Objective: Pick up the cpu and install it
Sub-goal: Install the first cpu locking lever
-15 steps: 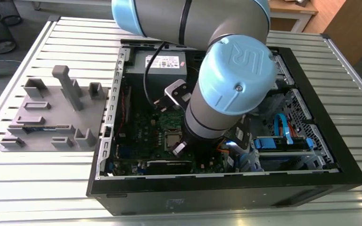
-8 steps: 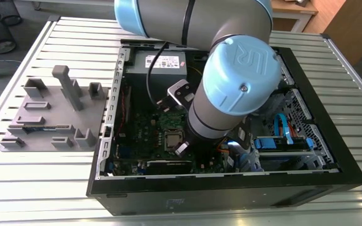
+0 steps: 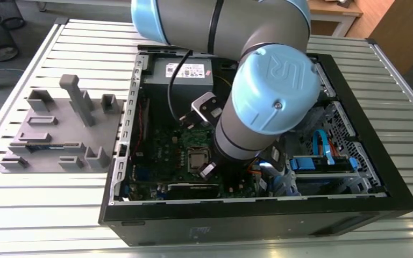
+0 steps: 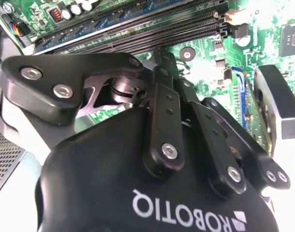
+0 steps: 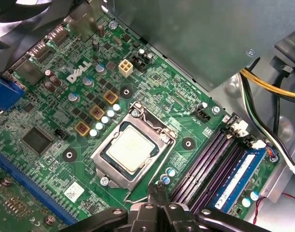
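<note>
The cpu (image 5: 130, 151), a small square chip with a pale metal top, lies flat in the motherboard socket, ringed by the silver socket frame (image 5: 103, 149). In the exterior view the cpu (image 3: 194, 159) shows in the middle of the green board inside the open computer case (image 3: 264, 215). My gripper (image 5: 157, 192) hovers just off one corner of the socket, beside the memory slots, apart from the chip. Its two thin black fingers are pressed together with nothing between them. From behind, in the second wrist view, the gripper (image 4: 162, 58) points down at the board.
The grey power supply box (image 3: 185, 71) sits at the far end of the case. Memory slots (image 5: 210, 166) and loose cables (image 5: 268, 89) lie close to the socket. A grey parts fixture (image 3: 59, 131) stands on the slatted table at the exterior view's left.
</note>
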